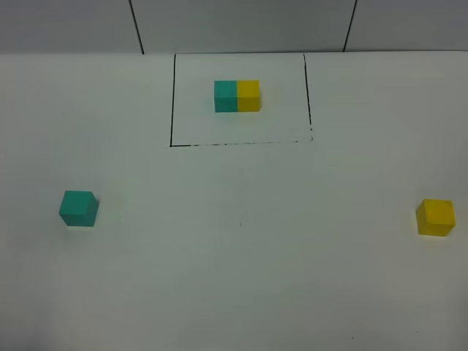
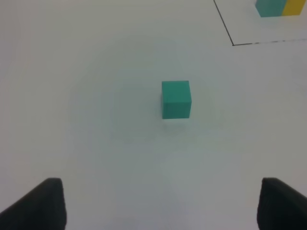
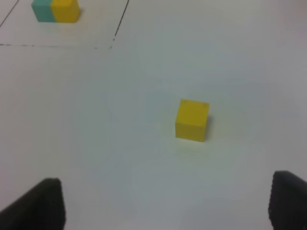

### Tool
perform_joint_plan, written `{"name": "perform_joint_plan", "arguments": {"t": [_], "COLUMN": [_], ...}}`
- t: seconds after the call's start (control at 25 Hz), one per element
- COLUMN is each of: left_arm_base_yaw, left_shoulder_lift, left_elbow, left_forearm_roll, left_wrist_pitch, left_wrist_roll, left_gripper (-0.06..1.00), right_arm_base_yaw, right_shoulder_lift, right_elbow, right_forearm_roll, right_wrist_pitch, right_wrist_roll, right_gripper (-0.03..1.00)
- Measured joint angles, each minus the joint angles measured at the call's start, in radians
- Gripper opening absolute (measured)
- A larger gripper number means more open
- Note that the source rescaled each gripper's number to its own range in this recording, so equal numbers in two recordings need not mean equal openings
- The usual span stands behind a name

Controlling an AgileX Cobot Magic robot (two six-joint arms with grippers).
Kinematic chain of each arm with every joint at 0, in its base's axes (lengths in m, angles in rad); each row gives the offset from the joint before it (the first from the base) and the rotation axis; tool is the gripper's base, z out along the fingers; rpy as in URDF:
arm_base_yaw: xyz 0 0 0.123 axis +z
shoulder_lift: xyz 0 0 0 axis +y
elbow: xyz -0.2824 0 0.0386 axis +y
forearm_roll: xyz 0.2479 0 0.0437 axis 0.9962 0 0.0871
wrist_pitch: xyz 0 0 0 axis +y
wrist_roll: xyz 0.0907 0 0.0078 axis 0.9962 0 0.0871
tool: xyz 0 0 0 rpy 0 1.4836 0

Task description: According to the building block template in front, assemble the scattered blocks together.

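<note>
The template (image 1: pixel 237 96), a teal cube joined to a yellow cube, lies inside a black drawn rectangle at the far middle of the table; it also shows in the left wrist view (image 2: pixel 280 7) and the right wrist view (image 3: pixel 55 10). The loose teal cube (image 1: pixel 78 208) sits alone at the left (image 2: pixel 176 99). The loose yellow cube (image 1: pixel 436 217) sits alone at the right (image 3: pixel 192 120). My left gripper (image 2: pixel 158 206) is open and empty, short of the teal cube. My right gripper (image 3: pixel 165 206) is open and empty, short of the yellow cube. Neither arm shows in the high view.
The white table (image 1: pixel 241 256) carries only the drawn black frame line (image 1: pixel 172 102) and the cubes. A grey wall with dark seams (image 1: pixel 136 25) runs behind the table's far edge.
</note>
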Motion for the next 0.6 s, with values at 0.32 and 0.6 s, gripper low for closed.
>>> {"name": "perform_joint_plan", "arguments": {"t": [0.32, 0.6], "left_arm_base_yaw": [0.0, 0.0], "left_shoulder_lift": [0.0, 0.066], "left_elbow": [0.0, -0.032], "left_forearm_roll": [0.0, 0.106], "left_wrist_pitch": [0.0, -0.005], "left_wrist_roll": [0.0, -0.017], "left_gripper": [0.82, 0.82], "right_arm_base_yaw": [0.0, 0.0], "right_shoulder_lift": [0.0, 0.0], "right_elbow": [0.0, 0.0], "right_forearm_roll": [0.0, 0.0], "right_wrist_pitch": [0.0, 0.0], "right_wrist_roll": [0.0, -0.001], "right_gripper": [0.9, 0.9]}}
